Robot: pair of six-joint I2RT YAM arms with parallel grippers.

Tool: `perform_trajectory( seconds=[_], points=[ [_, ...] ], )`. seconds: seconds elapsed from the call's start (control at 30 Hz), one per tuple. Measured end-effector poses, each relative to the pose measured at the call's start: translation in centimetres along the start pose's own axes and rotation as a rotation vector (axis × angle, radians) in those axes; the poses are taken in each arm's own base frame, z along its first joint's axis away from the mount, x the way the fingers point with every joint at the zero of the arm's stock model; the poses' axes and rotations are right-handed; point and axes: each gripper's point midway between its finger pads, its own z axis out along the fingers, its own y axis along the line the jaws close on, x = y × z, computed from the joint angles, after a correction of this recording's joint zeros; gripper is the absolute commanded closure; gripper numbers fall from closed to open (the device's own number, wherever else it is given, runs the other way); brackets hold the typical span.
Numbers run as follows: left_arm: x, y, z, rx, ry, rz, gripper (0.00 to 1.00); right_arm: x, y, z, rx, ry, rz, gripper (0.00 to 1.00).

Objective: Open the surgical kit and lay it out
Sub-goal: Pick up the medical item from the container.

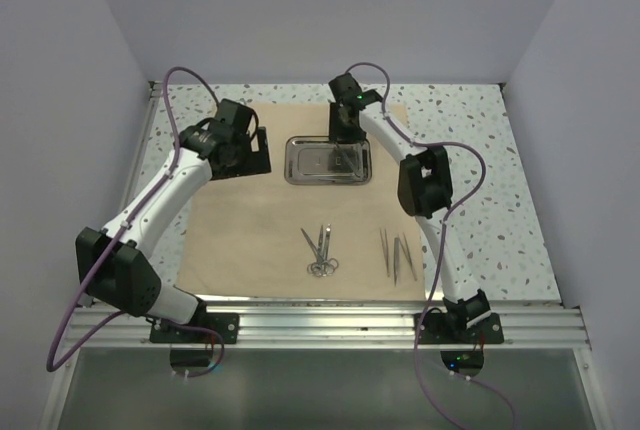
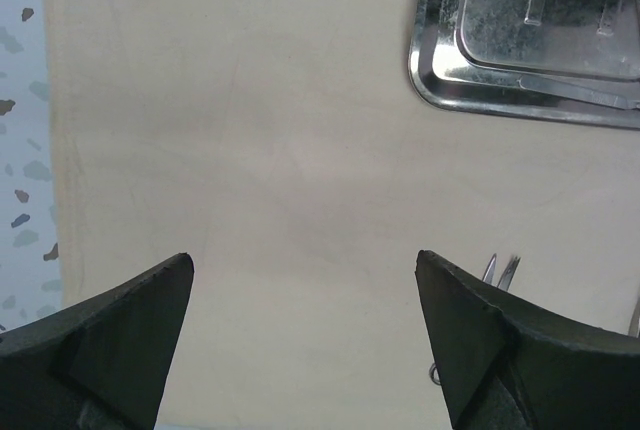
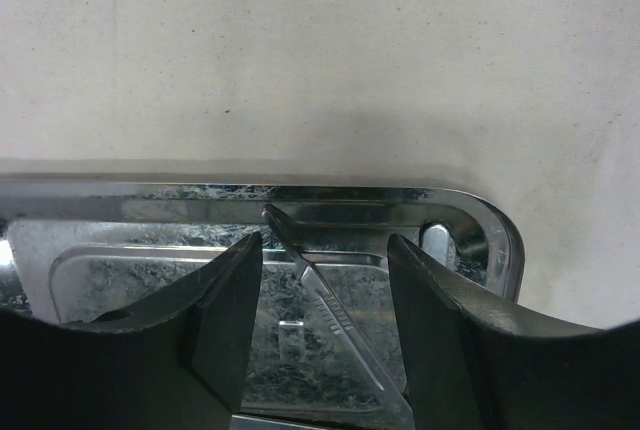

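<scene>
Since the wrap sheet (image 1: 250,240) lies flat and fully spread on the counter (image 1: 470,150), unwrapping reads as done.

- Tray (image 1: 300,176): sits on the sheet at its 12 o'clock end.
- Scissors (image 1: 321,252): on the sheet at 6 o'clock from the tray, well apart from it.
- Tweezers (image 1: 397,256): at about 5 o'clock from the tray, beside the scissors, not touching them.
- Left arm (image 1: 165,190): hangs over bare sheet at 9 o'clock from the tray. Jaws wide, nothing between them.
- Right arm (image 1: 425,185): hangs over the tray's 12 o'clock rim. Jaws at a medium gap, straddling a slim steel tool (image 3: 320,300) in the tray. It looks to be lying in the pan with clearance on both sides, so not pinched as far as I can see. Looks like a scalpel handle.

My read is the task is mostly done. Left to do is get that last tool out of the tray and lay it on the sheet in the row with the others, probably near the tweezers. It's thin, flat and on slick steel, so the grasp may slip.
</scene>
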Motion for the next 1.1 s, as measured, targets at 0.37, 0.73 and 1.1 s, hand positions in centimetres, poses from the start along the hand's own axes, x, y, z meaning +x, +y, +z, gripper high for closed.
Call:
perform_trajectory(
  seconds=[0.37,0.73,1.1],
  points=[
    [1.2,0.5,0.5,-0.016,0.026,-0.001,0.04,0.5,0.1,0.8,0.041,0.011,-0.012,0.51],
    [2.4,1.2,0.7,-0.03,0.041,0.003,0.04,1.1,0.2,1.1,0.063,0.035,-0.028,0.7],
    [2.3,1.7,0.9,-0.039,0.032,-0.006,0.04,1.5,-0.4,1.0,0.093,0.048,-0.026,1.0]
  ],
)
